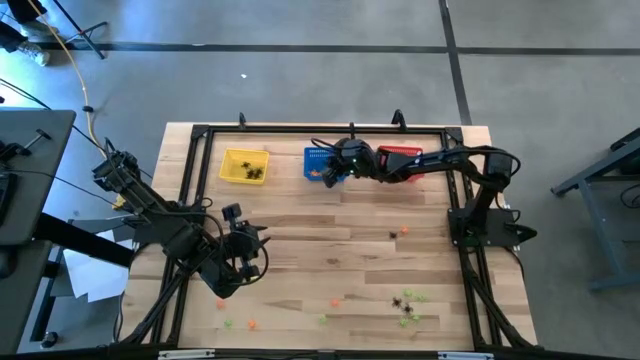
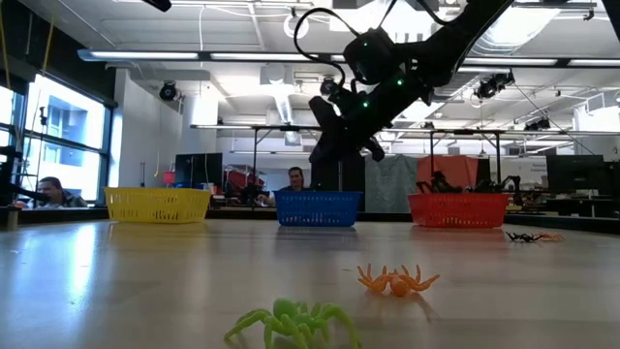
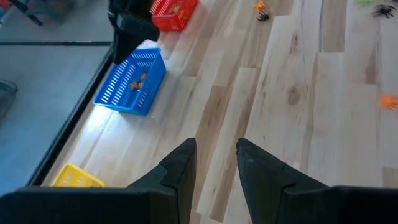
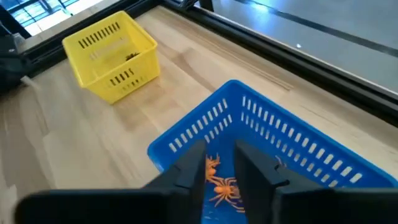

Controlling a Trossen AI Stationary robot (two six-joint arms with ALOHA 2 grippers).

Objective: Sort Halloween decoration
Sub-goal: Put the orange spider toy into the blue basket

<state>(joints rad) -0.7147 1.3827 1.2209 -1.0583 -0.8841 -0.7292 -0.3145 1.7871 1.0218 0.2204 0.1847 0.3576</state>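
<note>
My right gripper (image 4: 219, 149) hovers open over the blue basket (image 4: 292, 143), fingers pointing down into it and touching nothing. Orange trinkets (image 4: 219, 186) lie on the basket floor below the gap. In the high view it (image 1: 333, 175) is at the table's far edge; the low view shows it (image 2: 327, 153) above the basket (image 2: 317, 207). My left gripper (image 3: 216, 144) is open and holds nothing, above bare wood at the table's left near side (image 1: 258, 240). Black, green and orange trinkets (image 1: 405, 303) lie scattered near the near edge; a green one (image 2: 295, 320) and an orange one (image 2: 397, 281) sit closest to the low camera.
A yellow basket (image 1: 245, 165) with black trinkets, the blue basket (image 1: 318, 162) and a red basket (image 1: 402, 160) stand in a row along the far edge. A few trinkets (image 1: 400, 232) lie near the right arm's base. People sit in the room beyond the table.
</note>
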